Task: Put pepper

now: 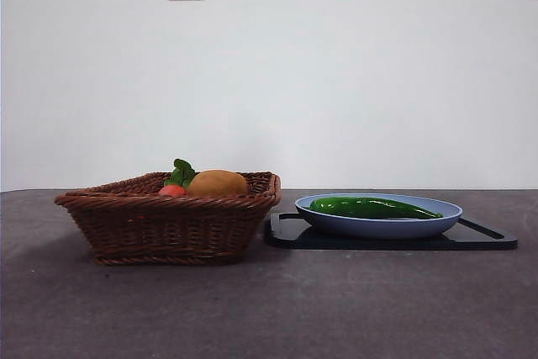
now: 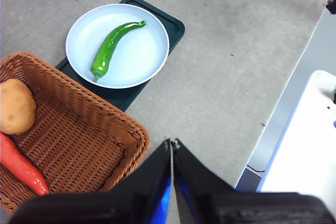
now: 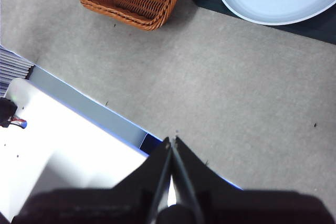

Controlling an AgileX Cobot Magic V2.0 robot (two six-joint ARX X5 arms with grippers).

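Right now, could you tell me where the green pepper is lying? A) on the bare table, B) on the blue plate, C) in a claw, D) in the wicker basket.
B: the pepper lies across the blue plate, which sits on a dark tray beside the wicker basket; both the left claw and the right claw are shut and hold nothing.

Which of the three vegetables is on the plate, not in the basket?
The long green pepper, alone on the blue plate; the others lie in the wicker basket.
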